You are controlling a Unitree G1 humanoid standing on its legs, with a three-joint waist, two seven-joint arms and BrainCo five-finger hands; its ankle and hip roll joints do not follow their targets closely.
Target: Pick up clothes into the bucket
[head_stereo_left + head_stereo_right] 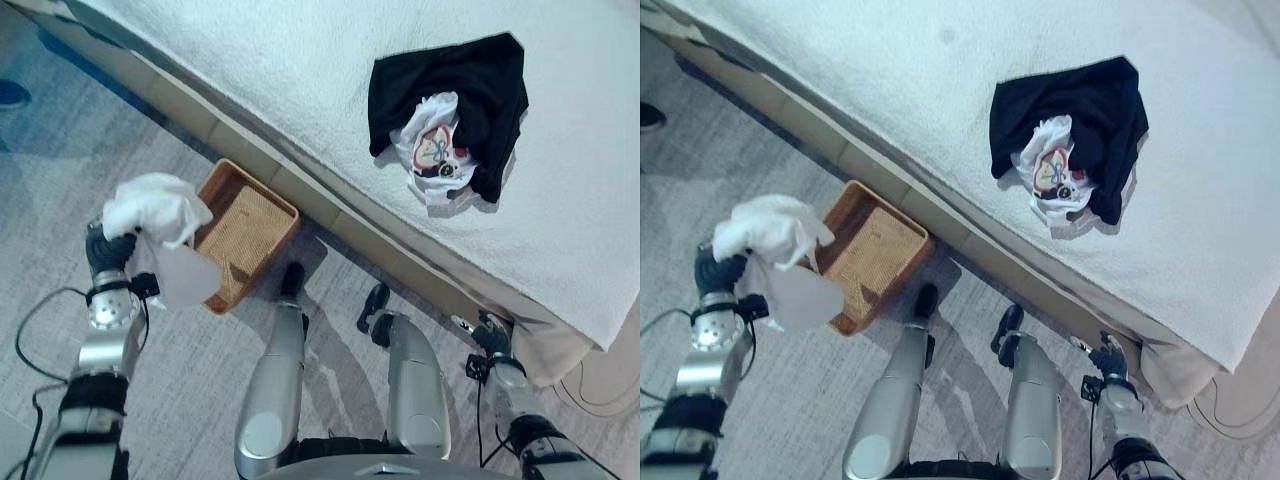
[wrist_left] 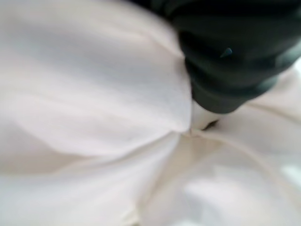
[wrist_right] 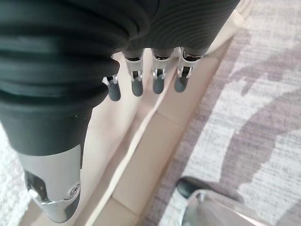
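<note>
White crumpled cloth (image 1: 155,215) hangs bunched from the left hand (image 1: 108,252) just beside the brown woven rectangular basket (image 1: 245,232) on the floor; its fingers are closed around the fabric, gripping it. Right wrist view shows the right hand (image 3: 146,80) with fingers straight, apart. Black-and-white printed clothes (image 1: 450,115) lie on the white bed (image 1: 260,70).

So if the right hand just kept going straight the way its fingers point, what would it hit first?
Most likely the side of the bed. The right hand hangs idle, fingers relaxed, and its wrist view shows the beige panels of the bed base straight past the fingertips, with grey carpet beside them. Depth is hard to judge.
</note>
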